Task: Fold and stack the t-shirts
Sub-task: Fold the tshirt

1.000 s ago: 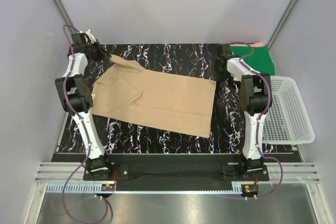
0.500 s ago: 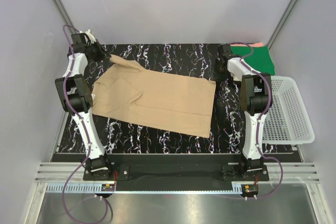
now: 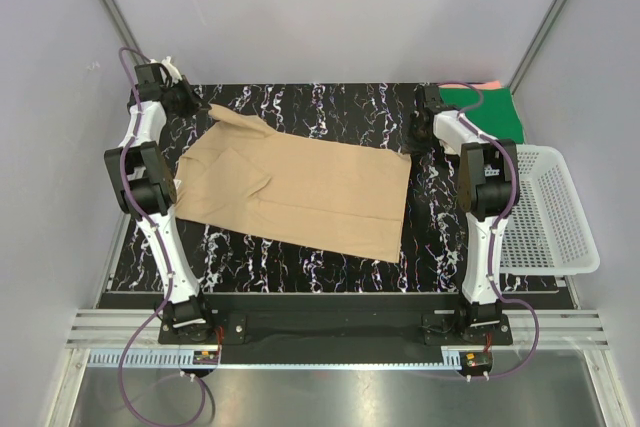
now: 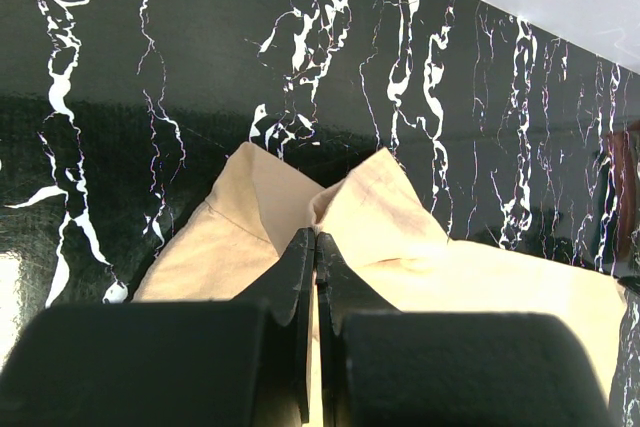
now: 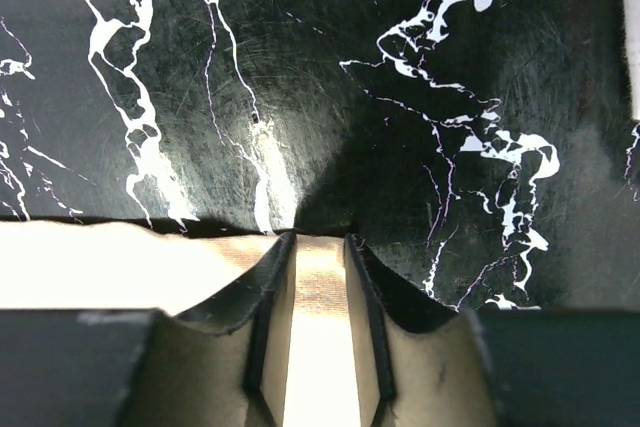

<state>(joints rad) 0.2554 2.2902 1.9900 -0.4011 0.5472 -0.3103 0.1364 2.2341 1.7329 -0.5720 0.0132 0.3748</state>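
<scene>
The tan shirt (image 3: pixel 300 192) lies spread on the tabletop (image 3: pixel 330 102). At its far left corner the left gripper (image 4: pixel 315 239) pinches the cloth. At its far right edge the right gripper (image 5: pixel 318 242) stands spread, straddling the hem. A green shirt (image 3: pixel 492 109) lies just beyond.

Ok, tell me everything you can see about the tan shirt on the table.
The tan shirt is plain, soft-looking cloth, spread mostly flat and slightly askew across the middle of the black marbled table. Creases run through its left part. Its far left corner is bunched into a peak, pinched in the shut left pincer. At its far right corner the right pincer straddles the edge, fingers apart with cloth showing between them.
</scene>
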